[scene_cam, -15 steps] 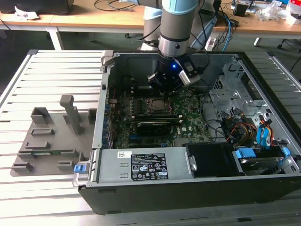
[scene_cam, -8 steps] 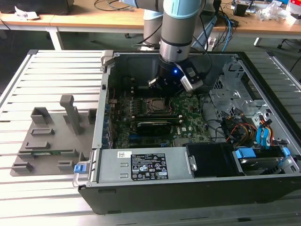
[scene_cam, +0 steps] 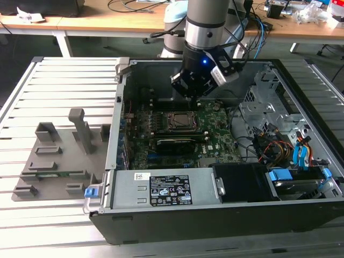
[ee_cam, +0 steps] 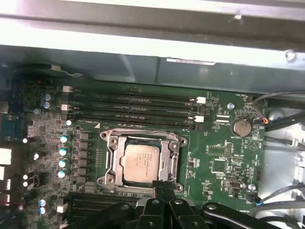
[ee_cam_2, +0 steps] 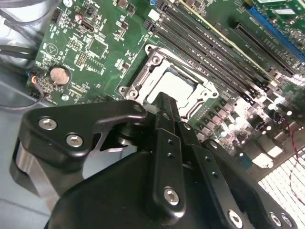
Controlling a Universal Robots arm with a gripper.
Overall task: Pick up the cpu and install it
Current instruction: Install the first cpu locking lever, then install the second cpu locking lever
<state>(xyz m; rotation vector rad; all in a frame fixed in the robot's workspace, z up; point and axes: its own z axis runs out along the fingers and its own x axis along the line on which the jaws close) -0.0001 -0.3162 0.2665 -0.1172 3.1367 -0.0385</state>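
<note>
You see one grey fixture tray [scene_cam: 54, 161] at nine o'clock of the open computer case [scene_cam: 215, 215]. One cpu [ee_cam: 141, 163] lies seated in one socket frame [ee_cam: 110, 143]. Your gripper [ee_cam_2: 164, 102] hovers just above it, clenched, grasping nothing.

You see even, bright overhead light; glare washes the case wall [ee_cam: 143, 28] in the first wrist view, and the motherboard [ee_cam_2: 267, 152] corner blooms white.
</note>
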